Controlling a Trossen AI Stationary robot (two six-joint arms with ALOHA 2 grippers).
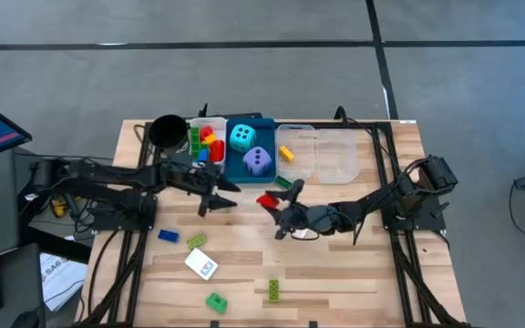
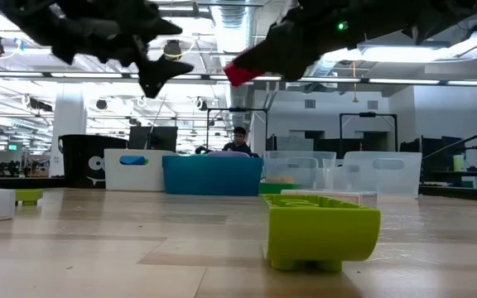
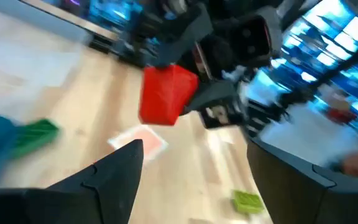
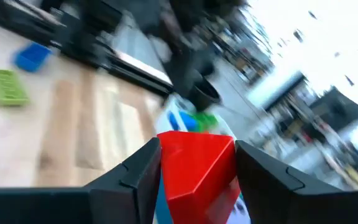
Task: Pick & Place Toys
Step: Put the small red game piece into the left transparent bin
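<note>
A red brick [image 1: 265, 199] hangs above the middle of the table, with my right gripper [image 1: 272, 206] shut on it. In the left wrist view the same red brick [image 3: 165, 94] shows ahead. My left gripper [image 1: 221, 199] hovers open just to its left, in front of the trays, with nothing between its fingers [image 3: 120, 168]. On the near part of the table lie a blue brick [image 1: 168, 236], green bricks [image 1: 196, 240] [image 1: 216, 302], a yellow-green brick [image 1: 272, 290] and a white card [image 1: 201, 264]. Two dice [image 1: 242, 138] [image 1: 259, 162] lie in the blue tray [image 1: 233, 167]. My right gripper pinches the red brick between its two fingers, one on each of two opposite sides [image 4: 168, 158]. The fingers come about level from the table's right side. The brick [image 2: 240, 73] is lifted well clear of the table, sticking out past the fingertips.
A black cup [image 1: 166, 130], a white tray [image 1: 192, 125] with several bricks, the blue tray and two clear trays [image 1: 301, 169] [image 1: 338, 157] line the far edge. A green brick [image 1: 283, 182] lies before the clear tray. A person sits in the room behind.
</note>
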